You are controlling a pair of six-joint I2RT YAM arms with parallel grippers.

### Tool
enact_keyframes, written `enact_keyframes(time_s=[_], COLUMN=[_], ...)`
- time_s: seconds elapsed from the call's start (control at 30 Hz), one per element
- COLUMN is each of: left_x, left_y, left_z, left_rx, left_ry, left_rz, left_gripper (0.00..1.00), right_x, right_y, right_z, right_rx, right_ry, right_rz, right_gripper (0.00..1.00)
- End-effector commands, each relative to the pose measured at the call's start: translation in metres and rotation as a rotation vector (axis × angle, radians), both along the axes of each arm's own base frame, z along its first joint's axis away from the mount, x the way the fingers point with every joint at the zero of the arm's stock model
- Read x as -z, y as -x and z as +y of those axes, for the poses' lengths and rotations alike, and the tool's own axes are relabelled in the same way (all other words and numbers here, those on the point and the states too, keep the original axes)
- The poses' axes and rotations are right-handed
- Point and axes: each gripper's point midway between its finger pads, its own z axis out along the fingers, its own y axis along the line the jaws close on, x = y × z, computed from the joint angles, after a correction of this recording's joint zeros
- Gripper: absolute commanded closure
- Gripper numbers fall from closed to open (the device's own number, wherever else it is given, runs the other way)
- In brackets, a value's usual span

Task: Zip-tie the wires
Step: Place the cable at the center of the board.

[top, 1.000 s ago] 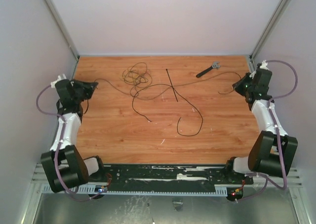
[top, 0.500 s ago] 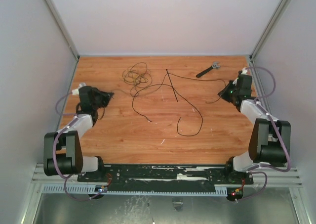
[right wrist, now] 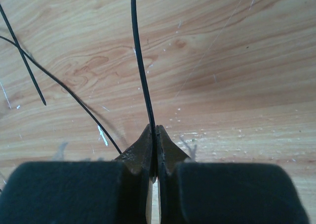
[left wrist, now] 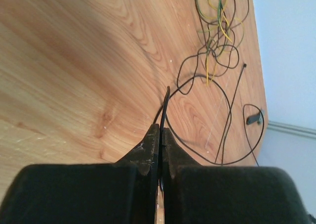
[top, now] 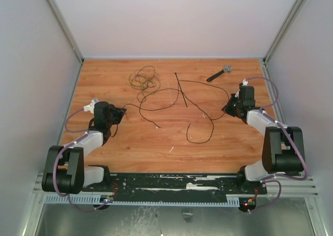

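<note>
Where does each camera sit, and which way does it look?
Top external: above, behind the arms, looking down on the table; both arms, left tool, right tool show.
Left wrist: on that wrist, looking past its shut tool along the wires toward the zip tie.
Right wrist: on that wrist, looking past its shut tool along the pinched wire.
Shared: the wires.

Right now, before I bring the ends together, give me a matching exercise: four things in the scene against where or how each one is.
Things:
1. left claw
2. zip tie
3. dark-handled tool
4. tangled part of the wires

States:
A. lying free near the far right corner
B. bunched loops at the far side, left of centre
C. shut on a wire strand
D. straight, lying across wire strands in the middle

Pairs: 1-C, 2-D, 3-A, 4-B
</note>
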Motion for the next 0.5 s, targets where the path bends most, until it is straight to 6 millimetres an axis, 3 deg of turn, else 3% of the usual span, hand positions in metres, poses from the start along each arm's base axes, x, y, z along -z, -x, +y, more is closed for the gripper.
enact_keyframes(time_s=[0.0,0.13,0.27,0.47], left_x=[-0.009,-0.017,-0.034,-0.084], left_y=[-0.003,-0.009,-0.013,-0.024], left_z=[0.015,0.012,0.007,0.020], left_rx=[-0.079,-0.066,-0.049,-0.077], left_ry=[-0.038,-0.035,0.025,0.196], left_rz=[-0.036,-0.048,-0.086,-0.238], left_gripper=[1.00,0.98,1.00,1.00], right_x=[0.001,-0.005,-0.023,-0.044], right_y=[0.008,0.010,0.007,0.010], right_z=[-0.001,-0.008,-0.013,-0.011], right_rx=[-0.023,-0.021,-0.030,-0.101], right_ry=[0.045,0.085,0.123,0.142], right_rz=[0.007,0.007,-0.016,-0.010], right_gripper=[1.00,1.00,1.00,1.00])
